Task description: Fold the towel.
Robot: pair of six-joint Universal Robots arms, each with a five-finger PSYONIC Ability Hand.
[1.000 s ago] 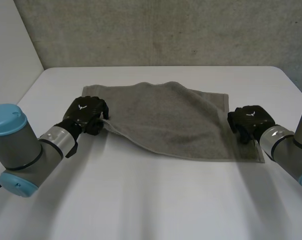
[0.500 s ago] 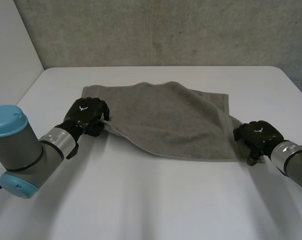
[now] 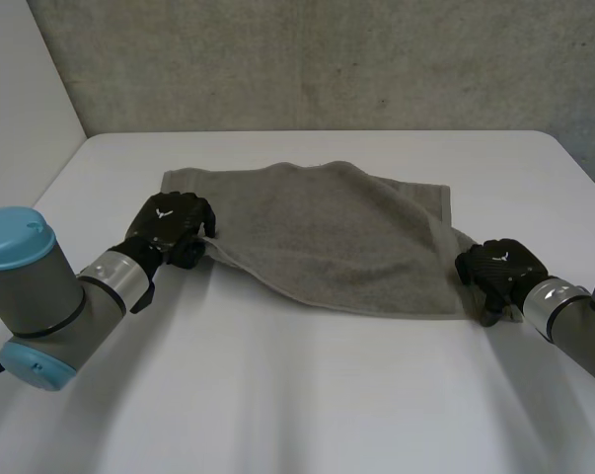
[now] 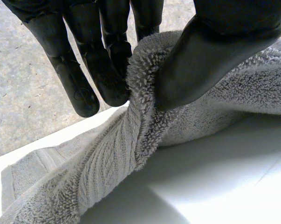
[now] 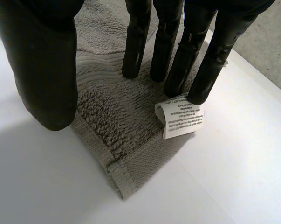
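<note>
A grey towel lies spread across the white table, with its near-left part drawn in and raised. My left hand is at that near-left corner, shut on it. In the left wrist view the thumb and fingers pinch a fold of the towel's edge clear of the table. My right hand rests over the near-right corner. In the right wrist view its straight fingers touch the towel beside a white label. The thumb stands apart by the edge.
A grey concrete wall rises behind the table's far edge, and a white panel stands at the left. Bare table stretches in front of the towel between my two arms.
My right hand has slid from the towel's right edge toward me, onto the near-right corner. The left hand has kept its pinch in place.
</note>
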